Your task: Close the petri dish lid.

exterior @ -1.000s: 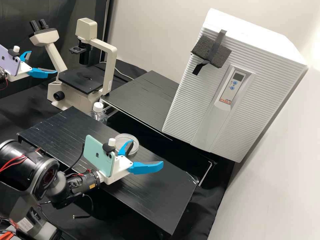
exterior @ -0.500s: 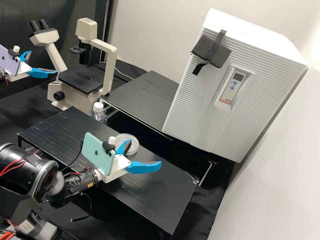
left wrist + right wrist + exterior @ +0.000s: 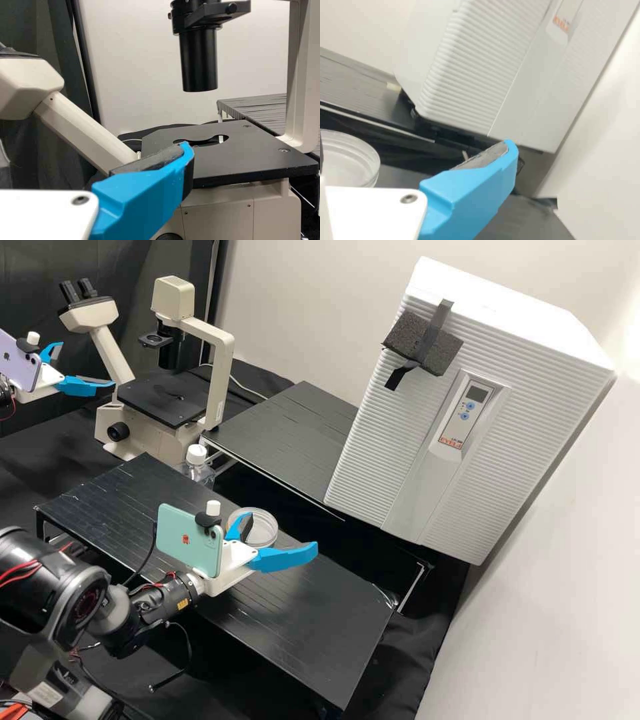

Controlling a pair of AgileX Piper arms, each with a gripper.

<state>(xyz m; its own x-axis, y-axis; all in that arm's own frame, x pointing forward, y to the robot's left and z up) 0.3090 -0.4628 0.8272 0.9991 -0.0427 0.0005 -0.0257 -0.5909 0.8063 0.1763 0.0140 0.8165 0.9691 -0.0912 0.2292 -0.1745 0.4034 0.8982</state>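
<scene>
petri dish (image 3: 265, 527) near parted right jaws

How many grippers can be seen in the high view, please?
2: the left gripper, open near the microscope, and the right gripper, open near the petri dish.

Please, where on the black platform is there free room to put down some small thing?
In the high view, the black platform looks bare at its left end, short of the green phone, and toward its lower right corner. It is crowded mid-platform, around the petri dish and right end effector.
</scene>
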